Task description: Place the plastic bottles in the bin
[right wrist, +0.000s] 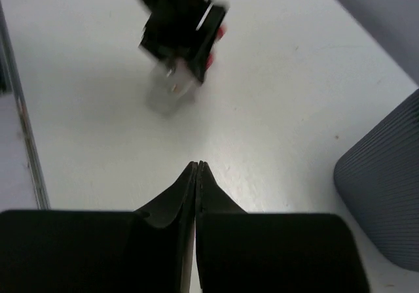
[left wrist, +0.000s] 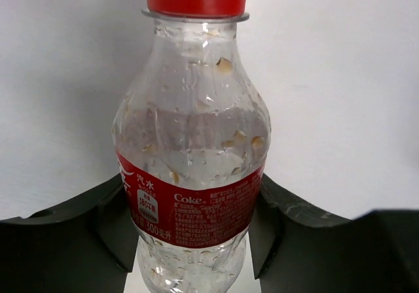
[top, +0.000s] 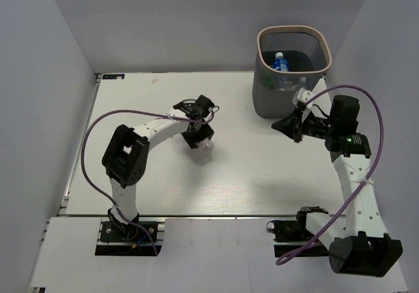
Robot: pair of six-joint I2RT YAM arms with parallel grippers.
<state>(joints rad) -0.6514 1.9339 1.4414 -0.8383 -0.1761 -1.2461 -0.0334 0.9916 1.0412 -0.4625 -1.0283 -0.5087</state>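
White worktop (top: pixel 262 175), one blue-labelled bottle (top: pixel 280 63) lies in the bin (top: pixel 294 28), left claw (top: pixel 198 136) clamped on a red-capped bottle (left wrist: pixel 193 155) not yet binned, right claw (right wrist: pixel 198 169) pressed together, empty.

The Coke bottle (left wrist: pixel 193 142) is clear, glossy plastic beaded with droplets (its red label looks like slick printed film). The left hand (left wrist: pixel 193 241) has matt black fingers (left wrist: pixel 72 241). The bin (top: pixel 272 100) is dark wire mesh with a smooth beige rim. The tabletop (top: pixel 249 169) is matt white.
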